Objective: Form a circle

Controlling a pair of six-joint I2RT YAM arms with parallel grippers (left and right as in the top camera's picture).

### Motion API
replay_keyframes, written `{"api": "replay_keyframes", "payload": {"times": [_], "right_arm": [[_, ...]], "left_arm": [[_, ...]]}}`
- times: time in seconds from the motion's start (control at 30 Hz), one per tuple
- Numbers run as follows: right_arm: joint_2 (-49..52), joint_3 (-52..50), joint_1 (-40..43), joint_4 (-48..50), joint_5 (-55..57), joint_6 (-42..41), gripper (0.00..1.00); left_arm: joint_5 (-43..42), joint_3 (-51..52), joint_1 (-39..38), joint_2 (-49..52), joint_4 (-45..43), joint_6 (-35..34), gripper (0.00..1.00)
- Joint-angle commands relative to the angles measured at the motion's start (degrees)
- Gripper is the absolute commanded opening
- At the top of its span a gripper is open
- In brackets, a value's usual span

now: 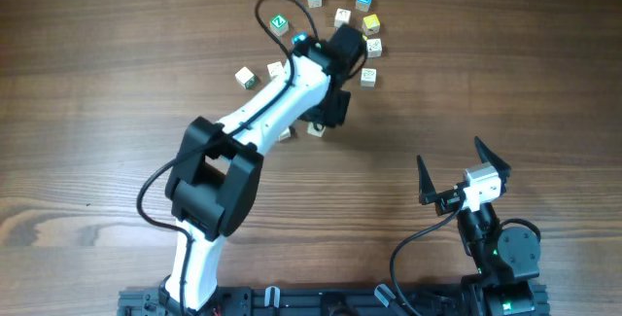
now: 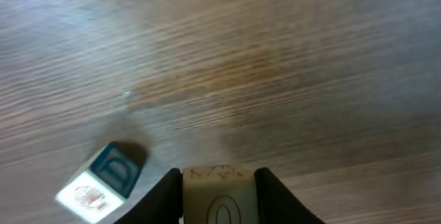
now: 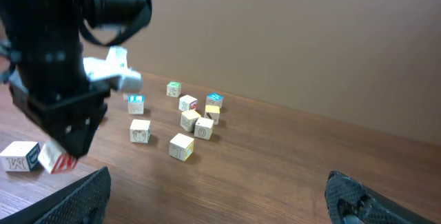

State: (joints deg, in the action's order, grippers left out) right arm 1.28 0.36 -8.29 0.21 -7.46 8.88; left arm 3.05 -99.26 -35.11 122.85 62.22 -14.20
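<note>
Brown wood-grain tabletop (image 1: 87,73), open room left and centre-front. We list: left arm (image 1: 282,92) stretched diagonally forward, left gripper (image 2: 219,181) clamped on cream wooden letter cube (image 2: 219,203); right gripper (image 1: 448,151) spread wide, empty; loose circle of cream and yellow cubes (image 1: 374,49) beside left wrist.

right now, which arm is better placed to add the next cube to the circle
Left. The left end effector grips a cube among the other cubes, while the right end effector sits open and empty, far from them.
</note>
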Motion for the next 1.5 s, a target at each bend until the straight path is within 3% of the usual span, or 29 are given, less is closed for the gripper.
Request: {"api": "replay_keyframes", "payload": {"times": [0.0, 0.37, 0.57, 0.8, 0.93, 1.23, 1.47], "right_arm": [[-0.3, -0.1, 0.1, 0.2, 0.3, 0.0, 1.0], [-0.3, -0.1, 0.1, 0.2, 0.3, 0.0, 1.0], [-0.3, -0.1, 0.1, 0.2, 0.3, 0.0, 1.0], [-0.3, -0.1, 0.1, 0.2, 0.3, 0.0, 1.0], [-0.3, -0.1, 0.1, 0.2, 0.3, 0.0, 1.0], [-0.3, -0.1, 0.1, 0.2, 0.3, 0.0, 1.0], [-0.3, -0.1, 0.1, 0.2, 0.3, 0.0, 1.0]], "left_arm": [[-1.9, 3.9, 0.3, 0.3, -3.2, 2.5, 0.32], [3.0, 9.8, 1.9, 0.3, -9.1, 5.5, 0.32], [3.0, 9.8, 3.1, 0.3, -9.1, 5.5, 0.45], [2.8, 9.8, 3.1, 0.3, -9.1, 5.5, 0.38], [0.4, 9.8, 3.1, 0.3, -9.1, 5.4, 0.47], [-1.9, 9.8, 3.1, 0.3, -7.6, 4.7, 0.5], [-3.7, 9.8, 3.0, 0.3, -8.1, 4.8, 0.36]]}}
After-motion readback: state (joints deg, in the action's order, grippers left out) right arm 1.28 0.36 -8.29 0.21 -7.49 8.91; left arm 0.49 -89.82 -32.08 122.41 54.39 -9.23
